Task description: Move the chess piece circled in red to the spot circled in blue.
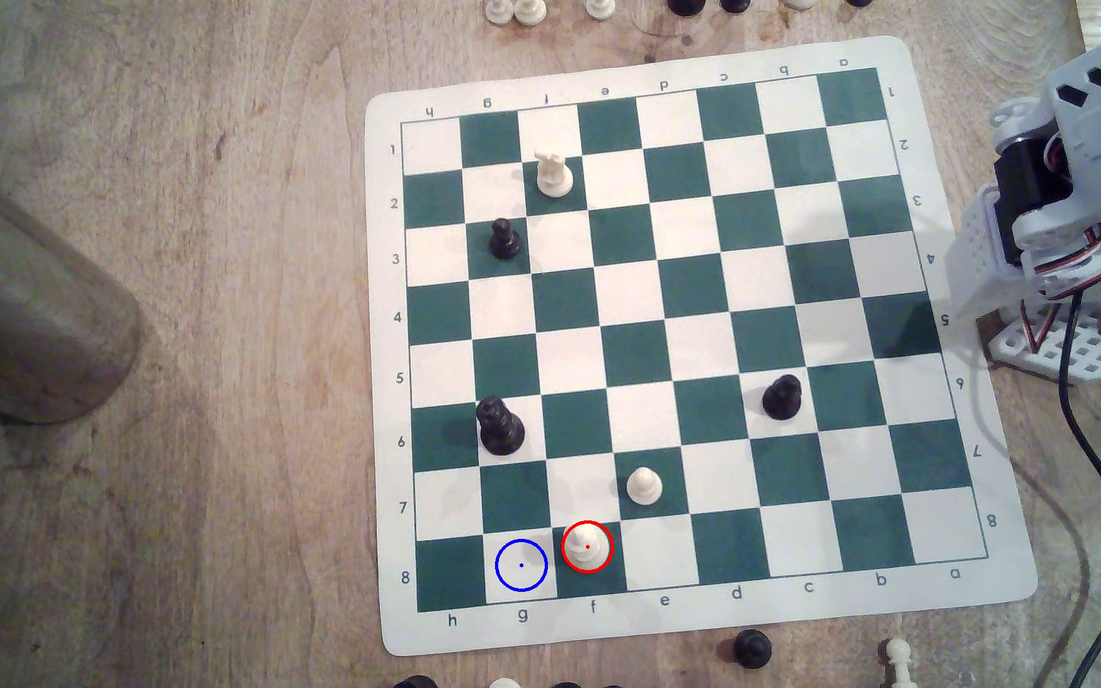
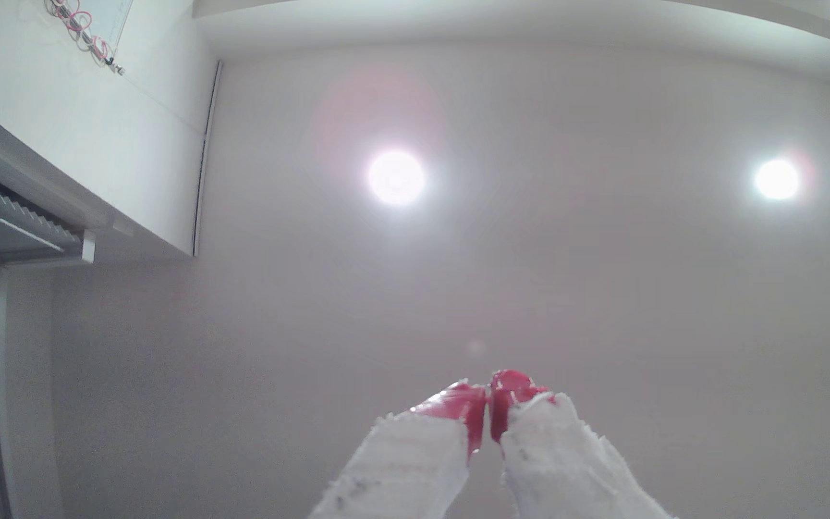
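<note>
Your end effector (image 2: pixel 488 399) points at the ceiling, tips together; the chess piece (image 1: pixel 587 548) sits beside the spot (image 1: pixel 521 565).

Grainy matt wooden table (image 1: pixel 203 331); smooth plastic chess piece (image 1: pixel 587 549) (slightly glossy).

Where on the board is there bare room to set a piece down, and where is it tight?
The blue-ringed spot is bare, right beside the chess piece. The cream pawn stands diagonally close, so that corner is tightest. The board's exterior-view right half is open except one black piece. The gripper points at the ceiling, jaws closed.
</note>
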Robot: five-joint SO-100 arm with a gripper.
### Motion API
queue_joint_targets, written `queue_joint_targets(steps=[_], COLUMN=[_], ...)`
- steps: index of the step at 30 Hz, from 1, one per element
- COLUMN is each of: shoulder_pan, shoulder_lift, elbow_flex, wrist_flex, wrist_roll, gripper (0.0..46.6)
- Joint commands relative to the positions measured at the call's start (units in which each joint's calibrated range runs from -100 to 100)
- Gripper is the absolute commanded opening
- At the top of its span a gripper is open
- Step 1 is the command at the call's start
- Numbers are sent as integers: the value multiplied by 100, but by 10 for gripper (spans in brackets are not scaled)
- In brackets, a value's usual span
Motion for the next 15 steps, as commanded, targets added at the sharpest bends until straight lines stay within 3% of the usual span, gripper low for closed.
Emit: queue_joint_targets(steps=[1,9,15], shoulder_pan=[-318,-350,-397], shoulder_lift=[14,14,14], elbow_flex=[127,54,-880], wrist_flex=[863,4696,7595], wrist_roll=[5,-34,-39], gripper=[2,2,2])
